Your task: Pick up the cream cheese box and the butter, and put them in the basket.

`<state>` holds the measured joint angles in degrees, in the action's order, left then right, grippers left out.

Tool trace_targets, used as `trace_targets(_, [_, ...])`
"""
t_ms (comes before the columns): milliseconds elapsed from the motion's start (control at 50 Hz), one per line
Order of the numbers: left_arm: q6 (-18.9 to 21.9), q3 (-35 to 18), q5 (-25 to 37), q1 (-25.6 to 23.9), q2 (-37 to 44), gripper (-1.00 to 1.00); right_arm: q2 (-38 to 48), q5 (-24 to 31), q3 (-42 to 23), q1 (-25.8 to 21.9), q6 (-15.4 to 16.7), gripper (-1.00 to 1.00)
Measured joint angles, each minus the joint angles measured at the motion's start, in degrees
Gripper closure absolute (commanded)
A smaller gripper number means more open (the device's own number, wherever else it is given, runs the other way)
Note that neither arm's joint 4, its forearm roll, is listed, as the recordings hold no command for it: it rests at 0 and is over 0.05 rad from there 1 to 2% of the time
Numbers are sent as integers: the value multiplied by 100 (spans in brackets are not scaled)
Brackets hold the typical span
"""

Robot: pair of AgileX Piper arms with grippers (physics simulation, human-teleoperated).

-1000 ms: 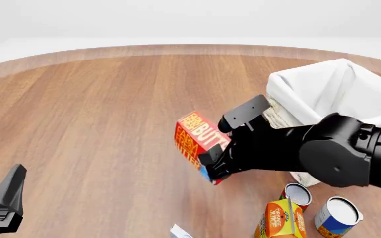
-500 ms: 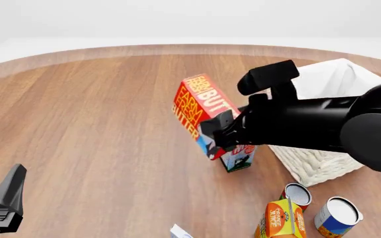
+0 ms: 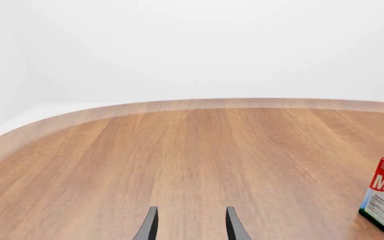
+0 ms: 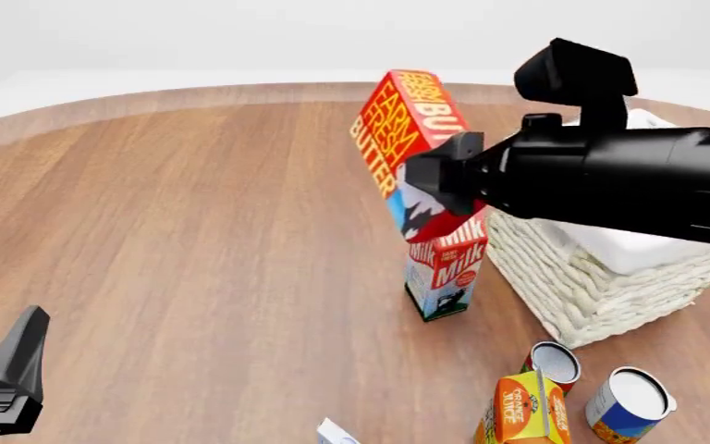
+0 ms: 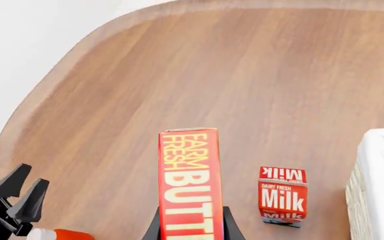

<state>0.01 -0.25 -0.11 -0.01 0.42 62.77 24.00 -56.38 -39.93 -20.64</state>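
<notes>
A: Nearest us, the left gripper (image 4: 10, 375) idles at the table's (image 4: 182, 231) near edge, fingers parted, nothing between them.

B: And the right gripper (image 4: 435, 176) is clamped on the butter (image 4: 405, 129), aloft above the milk carton (image 4: 446, 268).

A: I'd carry it rightward, high over the basket's (image 4: 577, 277) rim, then release.

B: Bare table beyond.

A red-and-white milk carton (image 4: 446, 276) stood upright on the wooden tabletop (image 4: 182, 222). Nearer the camera, an orange juice carton (image 4: 523, 411) stood just beside two open tin cans (image 4: 555, 364) (image 4: 628, 402).
</notes>
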Motion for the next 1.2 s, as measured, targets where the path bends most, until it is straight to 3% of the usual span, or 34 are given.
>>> trace_targets(340, [0,0,0,0,0,-100,-197,-34,-88,558,-333,100])
trace_targets(1200, [0,0,0,0,0,-100,-426,-286,-187,2515,-1215,100])
